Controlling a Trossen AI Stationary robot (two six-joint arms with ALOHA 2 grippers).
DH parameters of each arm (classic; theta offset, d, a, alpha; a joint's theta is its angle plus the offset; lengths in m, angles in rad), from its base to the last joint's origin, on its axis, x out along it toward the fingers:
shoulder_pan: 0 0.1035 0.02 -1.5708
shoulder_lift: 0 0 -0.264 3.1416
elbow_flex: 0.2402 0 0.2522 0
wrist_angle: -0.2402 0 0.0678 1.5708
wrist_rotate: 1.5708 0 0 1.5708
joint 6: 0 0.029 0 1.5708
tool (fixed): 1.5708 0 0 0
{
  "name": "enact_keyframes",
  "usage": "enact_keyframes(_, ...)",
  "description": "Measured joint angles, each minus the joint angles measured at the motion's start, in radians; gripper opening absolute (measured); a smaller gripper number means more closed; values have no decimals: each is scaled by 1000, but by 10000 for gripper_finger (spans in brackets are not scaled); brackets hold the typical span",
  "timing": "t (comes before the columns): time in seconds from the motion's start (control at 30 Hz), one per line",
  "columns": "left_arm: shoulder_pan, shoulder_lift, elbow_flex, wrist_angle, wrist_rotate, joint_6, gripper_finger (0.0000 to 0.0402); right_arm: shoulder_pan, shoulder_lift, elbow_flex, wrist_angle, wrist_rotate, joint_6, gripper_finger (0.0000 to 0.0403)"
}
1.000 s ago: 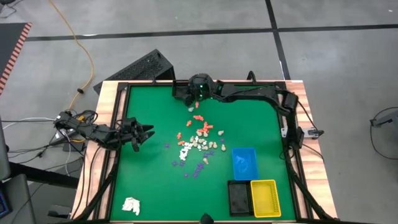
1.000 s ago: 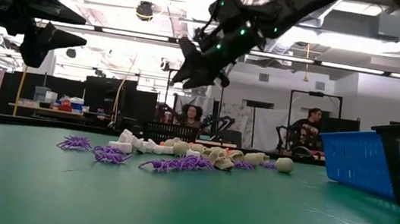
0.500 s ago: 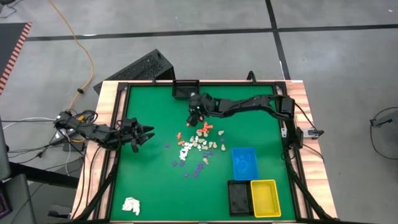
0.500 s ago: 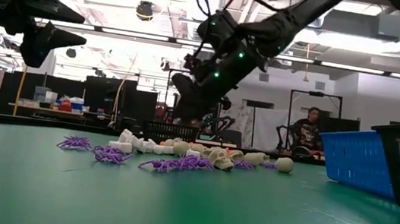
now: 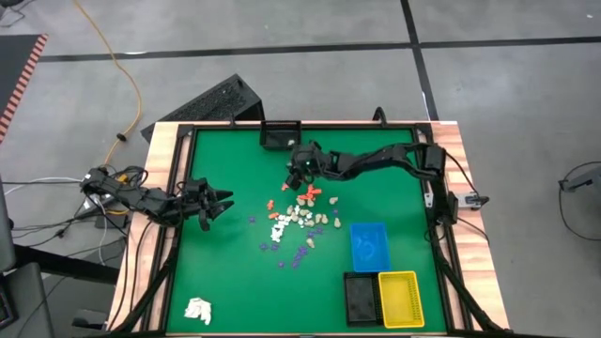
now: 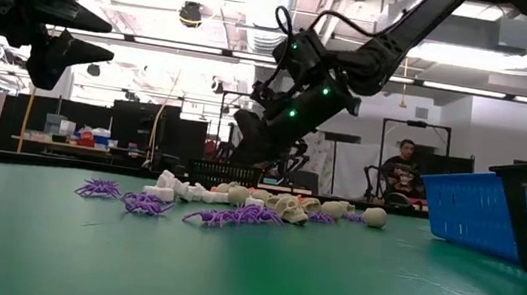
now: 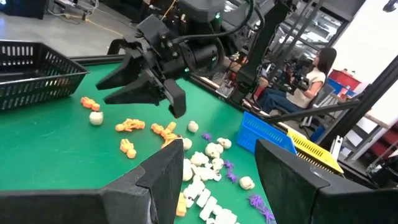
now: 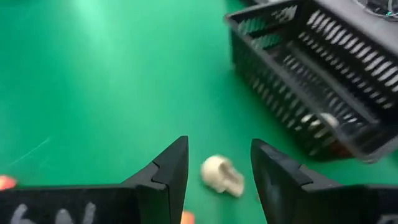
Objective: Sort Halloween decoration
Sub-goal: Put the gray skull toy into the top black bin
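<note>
The Halloween decoration pieces [image 5: 299, 218] lie in a loose scatter mid-table: orange ones [image 7: 129, 125] on the far side, cream skulls [image 6: 287, 206] in the middle, purple spiders [image 6: 141, 203] toward the near side. My right gripper [image 5: 298, 177] is open and hangs low over the scatter's far edge. In the right wrist view a lone cream skull [image 8: 222, 175] lies on the felt past the gap between its fingers, untouched. My left gripper [image 5: 222, 202] waits open in the air near the table's left edge.
A black basket [image 5: 280, 135] stands at the far edge and holds a white piece [image 8: 326, 121]. Blue [image 5: 368, 246], black [image 5: 360, 298] and yellow [image 5: 399, 298] trays sit near the near right corner. A white wad [image 5: 197, 310] lies at the near left corner. People sit beyond the table.
My right gripper has come away from above the black basket at the far edge. It has moved toward the near edge and dropped down over the far side of the scatter, most of it in the first half second. The pieces have stayed where they were.
</note>
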Motion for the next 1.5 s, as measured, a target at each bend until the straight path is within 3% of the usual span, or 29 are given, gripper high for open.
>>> enact_keyframes(0.5, 0, 7, 0, 0, -6, -3, 189, -1, 89, 6, 29, 44, 50, 163)
enact_keyframes(0.93, 0, 8, 0, 0, -6, -5, 189, 22, 78, 7, 5, 48, 31, 48)
enact_keyframes(1.17, 0, 8, 0, 0, -6, -6, 189, 47, 25, 10, 7, 36, -51, 13)
enact_keyframes(1.33, 0, 8, 0, 0, -7, -3, 189, 35, 20, 11, 5, -33, -44, 58)
enact_keyframes(1.5, 0, 8, 0, 0, -7, 6, 189, 5, 20, 11, 15, -35, 15, 165)
